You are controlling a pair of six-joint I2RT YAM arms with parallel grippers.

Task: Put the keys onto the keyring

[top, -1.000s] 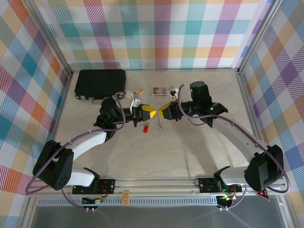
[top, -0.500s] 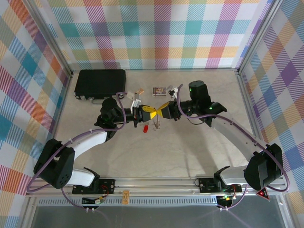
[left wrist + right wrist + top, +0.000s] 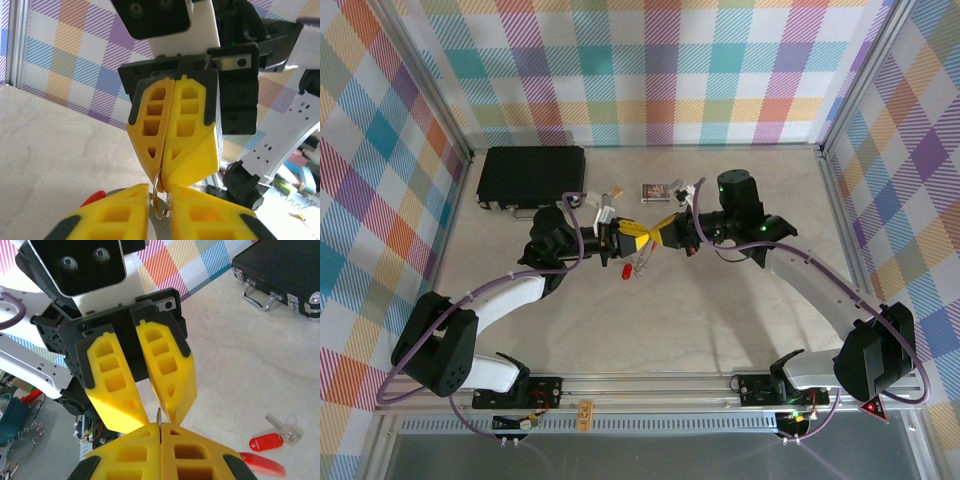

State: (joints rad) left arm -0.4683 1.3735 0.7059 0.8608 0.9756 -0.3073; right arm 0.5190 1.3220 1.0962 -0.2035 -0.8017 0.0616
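In the top view my left gripper (image 3: 637, 237) and right gripper (image 3: 659, 235) meet tip to tip above the table's middle. The keyring (image 3: 161, 199), a thin grey metal ring, stands edge-on between them. My right gripper (image 3: 161, 428) is shut on the ring's thin edge (image 3: 159, 416). My left gripper (image 3: 159, 194) stands slightly open, with the ring in the narrow gap between its fingers. The ring's lower part (image 3: 642, 259) dangles under the fingertips. A red-headed key (image 3: 270, 441) lies on the table below, also seen from above (image 3: 627, 272). A second red piece (image 3: 262, 463) shows near my right fingers.
A black case (image 3: 531, 177) lies at the back left. A small printed card (image 3: 654, 190) and small bits (image 3: 614, 193) lie behind the grippers. Metal frame rails and plaid walls bound the table on the left, back and right.
My right gripper has shut on the ring. My left gripper's fingers have parted slightly from shut. Both grippers have stayed almost in place.
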